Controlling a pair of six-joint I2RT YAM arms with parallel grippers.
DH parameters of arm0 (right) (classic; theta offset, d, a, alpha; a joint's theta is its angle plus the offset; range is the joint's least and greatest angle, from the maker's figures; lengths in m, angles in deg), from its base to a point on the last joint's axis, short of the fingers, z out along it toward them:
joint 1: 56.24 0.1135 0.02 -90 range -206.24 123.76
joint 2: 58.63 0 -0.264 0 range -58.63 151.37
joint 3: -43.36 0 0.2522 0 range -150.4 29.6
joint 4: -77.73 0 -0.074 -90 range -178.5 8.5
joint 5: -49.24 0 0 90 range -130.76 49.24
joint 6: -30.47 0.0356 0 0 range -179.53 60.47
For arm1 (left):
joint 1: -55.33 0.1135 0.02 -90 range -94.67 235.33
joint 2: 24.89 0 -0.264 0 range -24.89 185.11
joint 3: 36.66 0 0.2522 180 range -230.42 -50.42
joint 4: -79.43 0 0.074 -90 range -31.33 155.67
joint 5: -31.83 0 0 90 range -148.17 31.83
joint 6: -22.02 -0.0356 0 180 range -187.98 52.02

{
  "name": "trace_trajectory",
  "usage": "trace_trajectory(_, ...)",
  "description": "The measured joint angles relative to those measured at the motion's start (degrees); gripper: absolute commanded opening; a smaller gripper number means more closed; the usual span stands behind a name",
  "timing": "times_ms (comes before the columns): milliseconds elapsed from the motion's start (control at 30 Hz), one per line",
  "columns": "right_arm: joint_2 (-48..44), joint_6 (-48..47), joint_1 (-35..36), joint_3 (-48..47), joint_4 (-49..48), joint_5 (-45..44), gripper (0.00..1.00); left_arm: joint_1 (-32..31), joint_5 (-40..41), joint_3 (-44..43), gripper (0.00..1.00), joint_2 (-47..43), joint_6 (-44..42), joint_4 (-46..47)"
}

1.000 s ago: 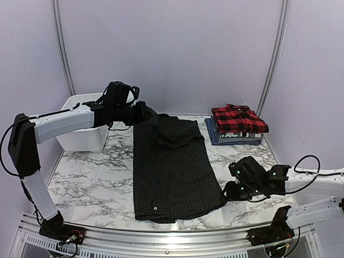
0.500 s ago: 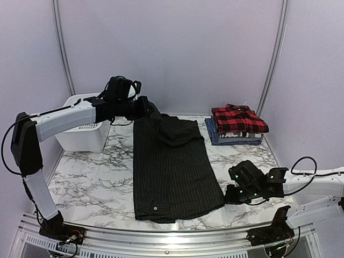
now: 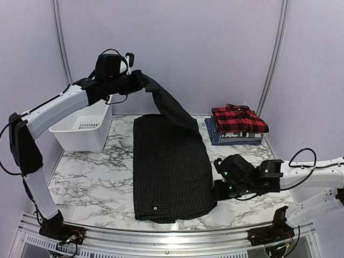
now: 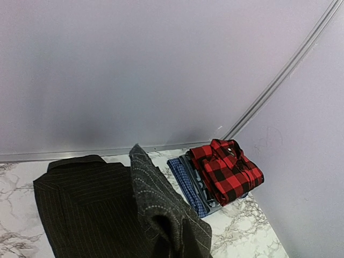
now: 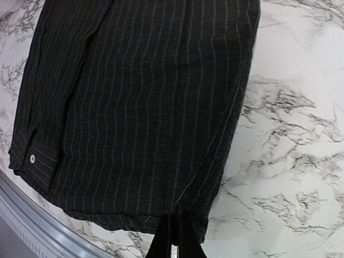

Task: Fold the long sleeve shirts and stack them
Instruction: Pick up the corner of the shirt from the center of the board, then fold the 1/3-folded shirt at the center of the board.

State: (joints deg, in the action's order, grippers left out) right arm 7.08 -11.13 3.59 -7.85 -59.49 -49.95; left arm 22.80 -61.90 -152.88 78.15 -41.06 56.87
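left gripper (image 3: 140, 81) raises the pinched sleeve (image 3: 169, 105) of the black shirt (image 3: 169, 166) higher; right gripper (image 3: 217, 189) now clamps its hem (image 5: 188, 215), anchoring the fold.

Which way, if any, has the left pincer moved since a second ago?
Yes. The left pincer rose from about rim level of the white bin to well above it, lifting part of the black pinstriped shirt.

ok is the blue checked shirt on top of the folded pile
No, the red-and-black plaid shirt lies on top, and the blue checked shirt sits at the bottom.
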Motion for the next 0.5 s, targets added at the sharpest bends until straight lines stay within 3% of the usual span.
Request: trace_trajectory(500,11.34,-4.48,8.66,-8.5,-0.79,1.86,0.0,9.31,4.11,1.64,0.0,-8.55,-5.35,-5.42)
